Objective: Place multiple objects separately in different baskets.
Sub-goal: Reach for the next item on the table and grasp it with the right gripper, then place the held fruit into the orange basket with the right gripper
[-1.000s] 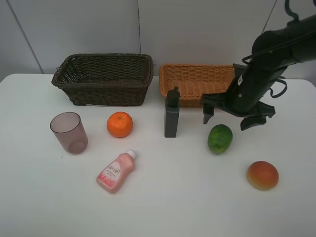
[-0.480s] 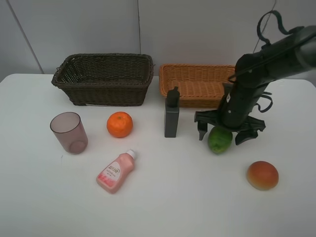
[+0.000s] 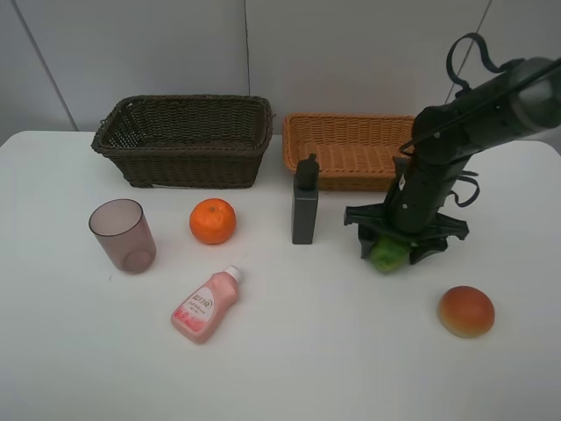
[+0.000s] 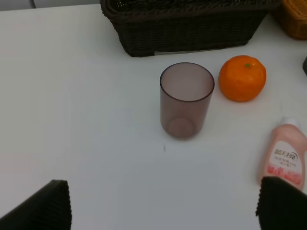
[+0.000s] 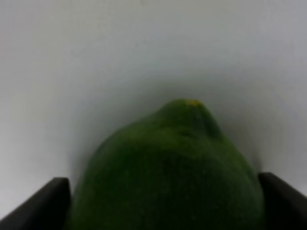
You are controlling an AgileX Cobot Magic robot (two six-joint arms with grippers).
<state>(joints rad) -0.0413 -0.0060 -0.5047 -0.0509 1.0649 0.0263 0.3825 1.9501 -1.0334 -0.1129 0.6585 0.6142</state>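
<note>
The green round fruit (image 3: 388, 253) rests on the table, and my right gripper (image 3: 396, 249) stands over it with a finger against each side, shut on it. Up close, the green fruit (image 5: 168, 167) fills the gap between the right gripper's (image 5: 163, 206) fingers. An orange (image 3: 213, 221), a mauve cup (image 3: 122, 234), a lying pink bottle (image 3: 205, 305), an upright dark grey bottle (image 3: 305, 203) and a red-orange fruit (image 3: 465, 310) sit apart on the table. The dark brown basket (image 3: 193, 162) and the tan basket (image 3: 302, 156) stand at the back. My left gripper (image 4: 163, 211) hangs open, short of the cup (image 4: 186, 99).
The grey bottle stands close to the left of the right gripper, and the tan basket's front wall is just behind it. In the left wrist view the orange (image 4: 242, 78) and the pink bottle (image 4: 285, 158) lie beside the cup, with the dark basket (image 4: 187, 33) beyond.
The right gripper came down and leftward over the green fruit, and its fingers narrowed onto the fruit's sides. The other objects have not moved.
</note>
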